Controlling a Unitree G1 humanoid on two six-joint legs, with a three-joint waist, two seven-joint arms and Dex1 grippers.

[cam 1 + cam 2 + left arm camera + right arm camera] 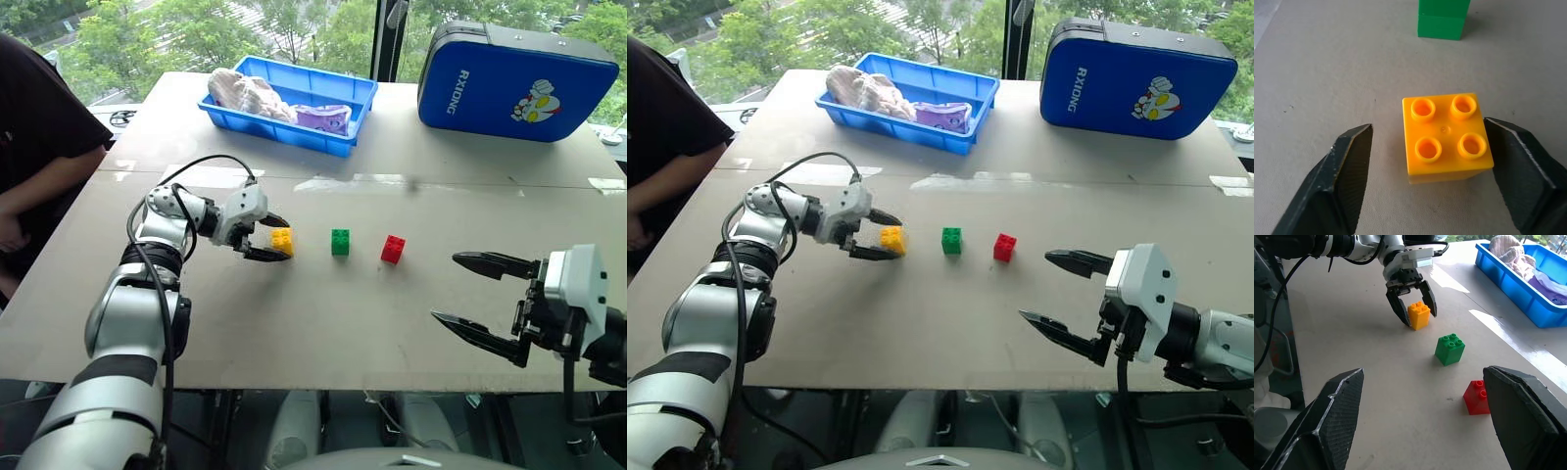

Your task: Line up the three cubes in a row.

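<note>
Nearest to me, low at the front edge of the table (323,338), my right gripper (468,291) hangs with its two black fingers spread wide apart and nothing between them, pointing leftward across the board toward the blocks but well short of them.

Working from my left: a person's arm (34,191) in a dark sleeve rests at the far left edge of the table. My left gripper (276,238) reaches in from that side and sits low on the board with its fingers parted around the yellow cube (282,240). From the left wrist camera I see the yellow cube (1445,138) standing studs-up on the table between the two fingertips (1349,161); one pad is clearly apart from it with bare board in between, while the other lies right at the block's side, and I cannot tell whether it touches. So the jaws are released, not clamped on the block.

Next along comes the green cube (340,241), a short gap to the right of the yellow one, then the red cube (393,249), set very slightly nearer to me. All three stand upright in a rough row, apart from one another.

Behind them sit a blue tray (338,93) holding crumpled cloth (250,93), and to its right a blue case (509,83).
</note>
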